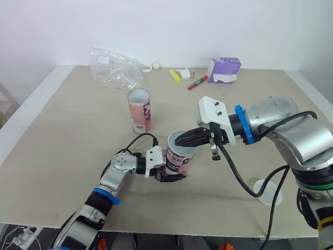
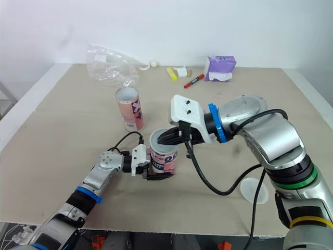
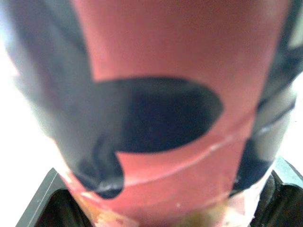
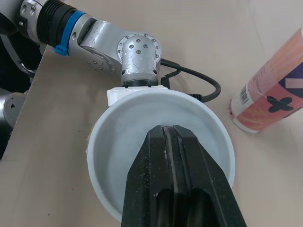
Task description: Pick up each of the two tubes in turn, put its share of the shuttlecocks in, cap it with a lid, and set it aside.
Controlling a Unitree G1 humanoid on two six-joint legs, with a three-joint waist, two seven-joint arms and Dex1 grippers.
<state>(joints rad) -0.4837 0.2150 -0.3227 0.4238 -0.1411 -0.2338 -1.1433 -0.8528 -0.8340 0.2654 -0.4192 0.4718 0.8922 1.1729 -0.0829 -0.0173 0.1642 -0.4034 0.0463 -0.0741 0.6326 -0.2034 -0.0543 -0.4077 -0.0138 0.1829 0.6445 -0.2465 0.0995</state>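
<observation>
**Right fingers at the mouth of the held tube**

Low in the middle of the head camera's frame, the left fingers (image 1: 167, 178) are clamped around the lower part of a pink and black tube (image 1: 178, 159). The tube stands close to upright with its open mouth facing up. I cannot tell whether its base touches the table (image 1: 62, 135). In the left wrist view the tube's printed wall sits tight between the 2 black fingers.

The right arm reaches in from the right of the frame. The right fingers (image 4: 156, 156) are pressed together with no gap, and nothing shows between them. Their tips sit right at the tube's pale rim, over the opening. In the right wrist view, the tube's whitish inside shows around them.

The second tube (image 1: 139, 110) stands upright and open just above and left of the held one, apart from both arms. A pale round lid (image 1: 273, 197) lies flat on the table at the lower right, beside the right arm's black cable (image 1: 237, 174).

Along the top of the frame are a crumpled clear plastic bag (image 1: 114, 67) at the upper left, a yellow highlighter (image 1: 175, 76), a red marker (image 1: 197, 82) and a purple tissue box (image 1: 225, 69).
</observation>
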